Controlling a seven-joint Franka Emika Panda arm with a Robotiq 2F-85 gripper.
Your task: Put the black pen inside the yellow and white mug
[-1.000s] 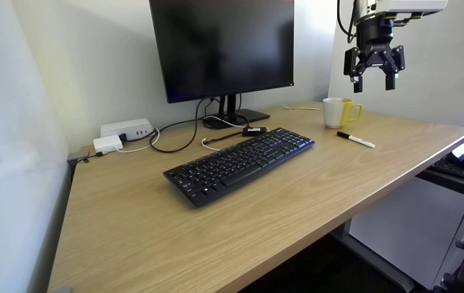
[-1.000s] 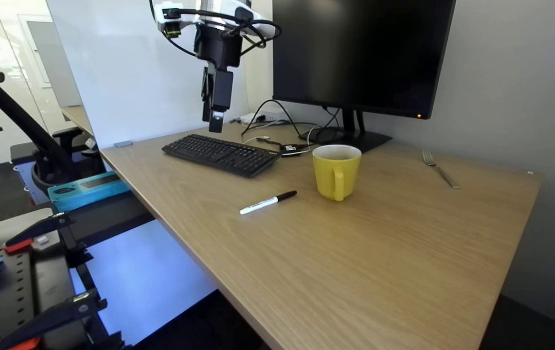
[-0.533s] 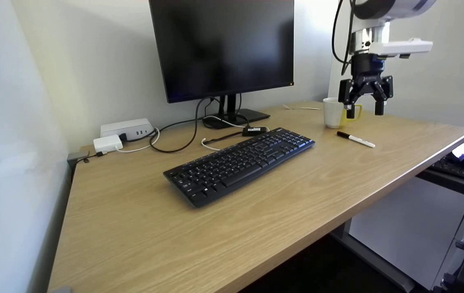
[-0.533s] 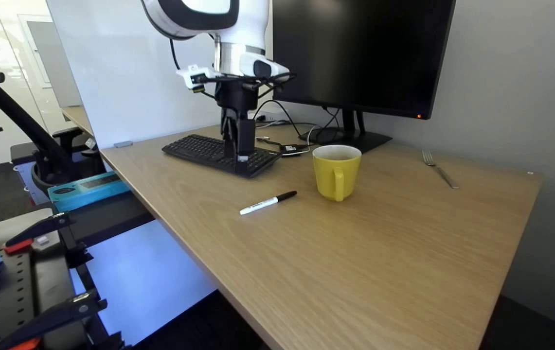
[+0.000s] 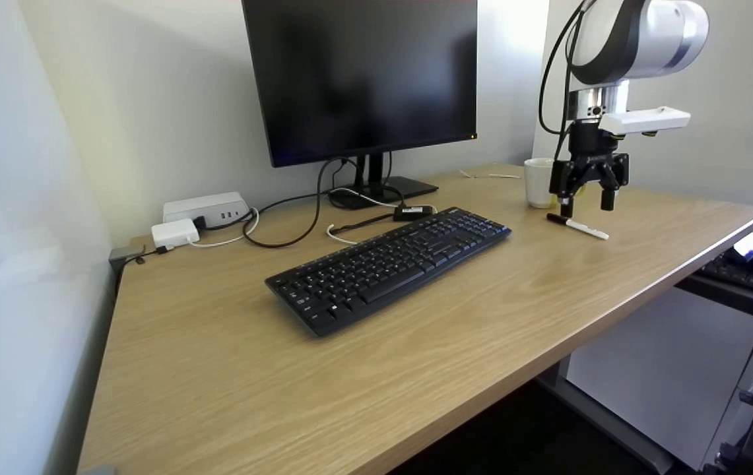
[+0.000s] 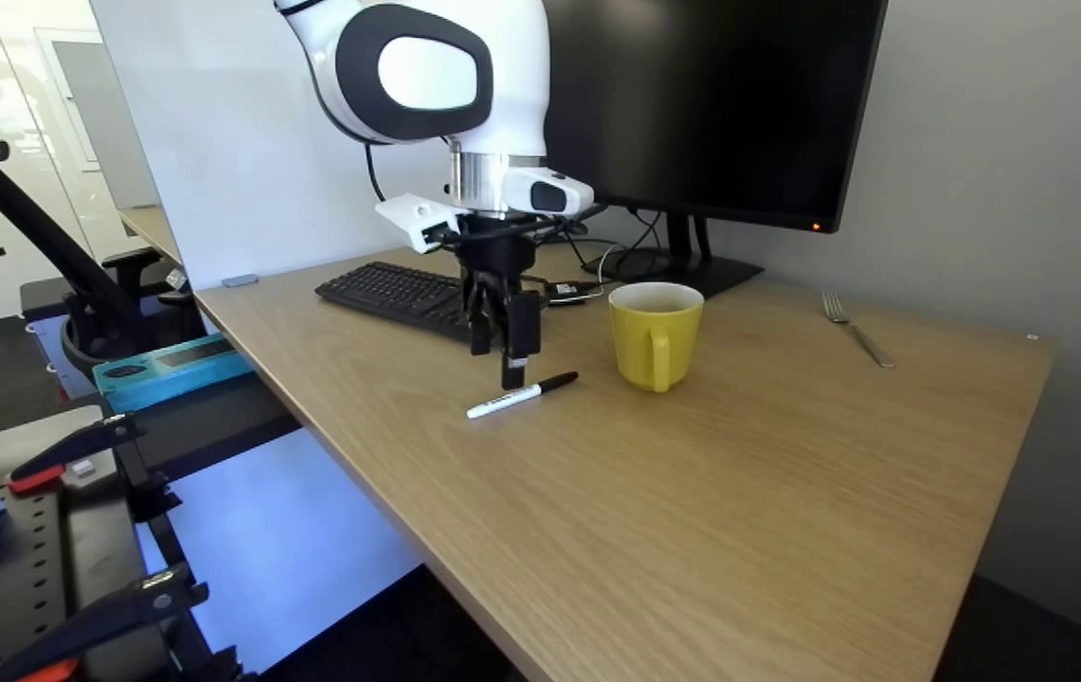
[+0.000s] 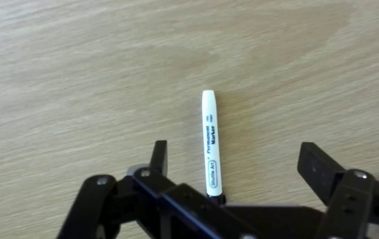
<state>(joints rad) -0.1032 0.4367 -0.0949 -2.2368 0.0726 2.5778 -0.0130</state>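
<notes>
The black pen is a marker with a white barrel and black cap. It (image 5: 584,228) lies flat on the table in both exterior views (image 6: 507,400). In the wrist view the pen (image 7: 212,149) lies between the spread fingers, closer to the left one; most of its cap is hidden by the gripper. My gripper (image 5: 587,205) is open and empty, low over the pen, also seen in an exterior view (image 6: 499,365). The yellow and white mug (image 6: 639,341) stands upright beside the cap end; its yellow side (image 5: 538,185) is mostly hidden behind the gripper in only one exterior view. The mug is outside the wrist view.
A black keyboard (image 5: 389,267) lies on the table beside the pen. A monitor (image 5: 369,79) with its stand and several cables is at the back. A fork (image 6: 857,329) lies beyond the mug. The table's front edge (image 6: 351,455) is near the pen's white end.
My gripper has come down from high above the table to just over the pen, staying open. The pen and the mug have not moved.
</notes>
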